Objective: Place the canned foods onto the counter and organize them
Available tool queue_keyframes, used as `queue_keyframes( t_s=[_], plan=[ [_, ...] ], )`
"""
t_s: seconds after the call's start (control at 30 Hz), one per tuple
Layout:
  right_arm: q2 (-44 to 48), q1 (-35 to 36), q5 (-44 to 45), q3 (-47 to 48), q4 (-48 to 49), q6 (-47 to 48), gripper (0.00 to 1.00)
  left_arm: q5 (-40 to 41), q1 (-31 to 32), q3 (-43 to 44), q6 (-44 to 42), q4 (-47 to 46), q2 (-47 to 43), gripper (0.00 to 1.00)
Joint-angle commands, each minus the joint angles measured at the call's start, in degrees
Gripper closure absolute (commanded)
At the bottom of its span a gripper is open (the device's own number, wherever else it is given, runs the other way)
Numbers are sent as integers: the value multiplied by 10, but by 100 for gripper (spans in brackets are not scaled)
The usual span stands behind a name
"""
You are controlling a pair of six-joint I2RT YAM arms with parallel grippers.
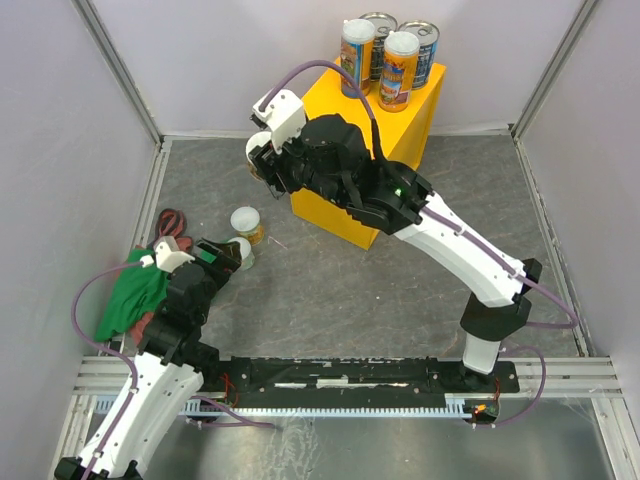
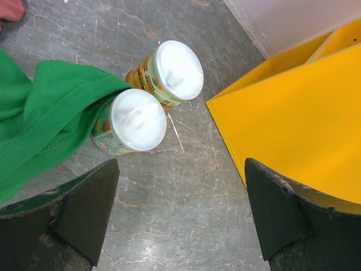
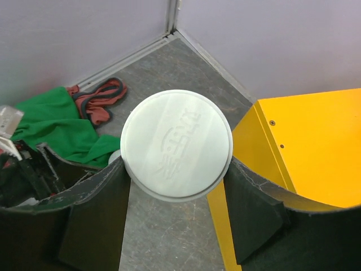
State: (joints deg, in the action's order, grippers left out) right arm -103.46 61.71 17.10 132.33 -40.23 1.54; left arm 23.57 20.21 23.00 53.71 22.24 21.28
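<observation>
The yellow counter [image 1: 340,205] carries two tall slim colourful cans [image 1: 357,55] [image 1: 398,70] and two wide blue-labelled cans [image 1: 420,48] behind them. My right gripper [image 1: 263,162] is shut on a small pale-lidded can [image 3: 176,144], held above the floor just left of the counter [image 3: 307,144]. Two more small pale-lidded cans [image 2: 179,70] [image 2: 137,119] stand side by side on the floor; the nearer one touches the green cloth [image 2: 45,118]. My left gripper [image 2: 180,214] is open and empty, hovering just in front of them, with the counter [image 2: 293,107] on its right.
The green cloth [image 1: 130,295] and a red cloth [image 1: 172,222] lie at the left of the grey stone-patterned floor [image 1: 330,290]. Pale walls enclose the space on three sides. The right arm [image 1: 450,240] stretches across in front of the counter.
</observation>
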Motion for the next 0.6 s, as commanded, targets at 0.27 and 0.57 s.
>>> queue_keyframes(
  t_s=[0.27, 0.57],
  plan=[
    [-18, -80, 45, 85, 21, -6, 77, -1, -4, 10, -1, -15, -6, 3],
    [-47, -138, 28, 142, -21, -41, 77, -3, -4, 16, -16, -12, 2, 3]
  ],
)
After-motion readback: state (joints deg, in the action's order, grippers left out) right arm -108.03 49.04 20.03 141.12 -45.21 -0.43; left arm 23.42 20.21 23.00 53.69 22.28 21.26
